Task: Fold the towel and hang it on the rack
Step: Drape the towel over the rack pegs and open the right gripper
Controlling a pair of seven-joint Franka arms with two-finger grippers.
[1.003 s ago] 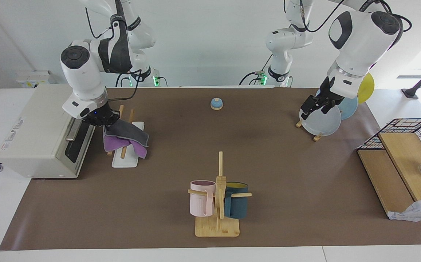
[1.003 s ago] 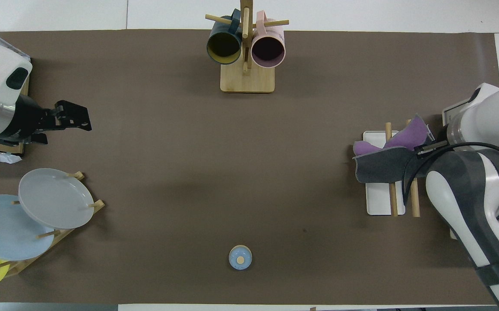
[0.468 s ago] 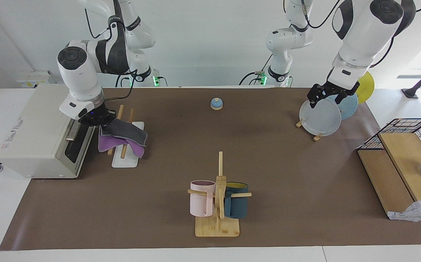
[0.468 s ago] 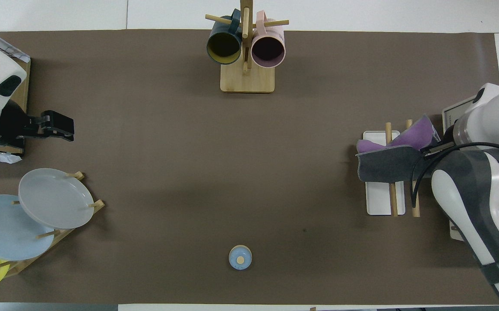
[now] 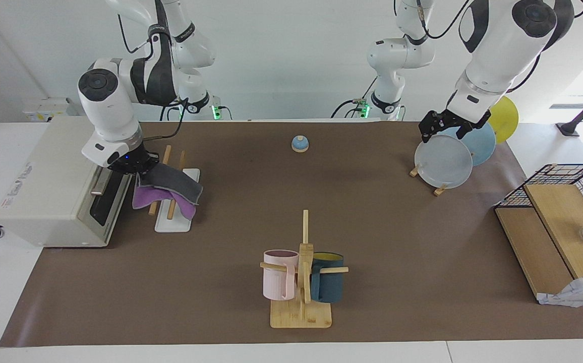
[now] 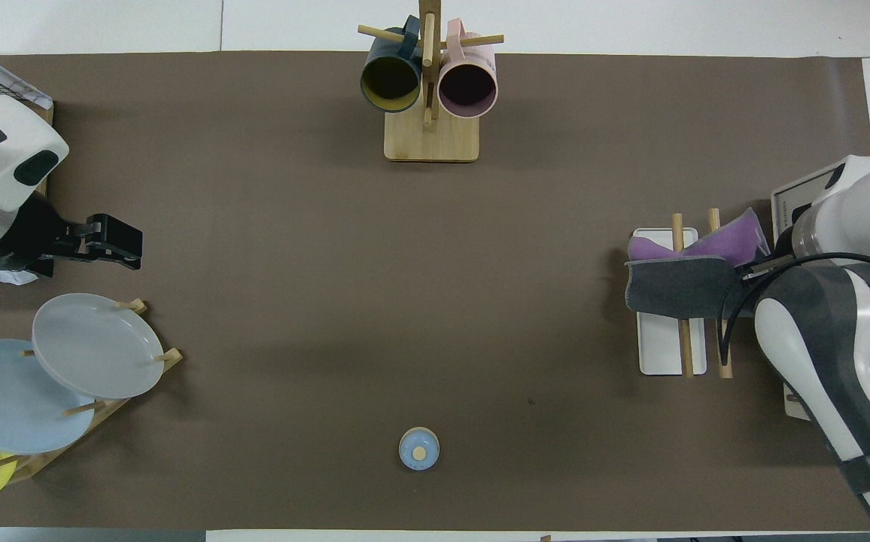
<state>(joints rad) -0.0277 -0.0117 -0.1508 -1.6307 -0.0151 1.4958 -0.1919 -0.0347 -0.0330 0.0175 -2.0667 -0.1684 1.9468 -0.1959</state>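
Towel (image 5: 168, 187) lay draped across the two slanted wooden rods of the rack (image 5: 174, 222), grey face up and purple face hanging below on one side only. The rack stood on the counter (image 5: 291, 212) at the right arm's end, just beside a white box-shaped appliance (image 5: 49, 186). The right hand (image 5: 141, 170) was at the towel's upper corner, over the rack on its appliance side, with the fingers pressed together on the cloth; in the overhead view the right arm covered this hand, and only the towel (image 6: 679, 278) on the rack (image 6: 668, 346) was seen.

The left hand (image 5: 440, 127) was well apart from the rack, at the left arm's end of the counter, in the air over a grey plate (image 5: 444, 162) that stood in a small wooden stand with a light blue plate (image 5: 478, 143) and a yellow plate (image 5: 504, 119). Its fingers were spread and held nothing; the overhead view showed this hand (image 6: 134, 251) too.

Farther from the robots than the rack, near the middle of the counter, stood a bamboo mug tree (image 5: 302, 282) with a pink mug (image 5: 278, 276) and a teal mug (image 5: 328, 283). Nearer to the robots than the rack, a small blue bell (image 5: 299, 144) rested on the counter.
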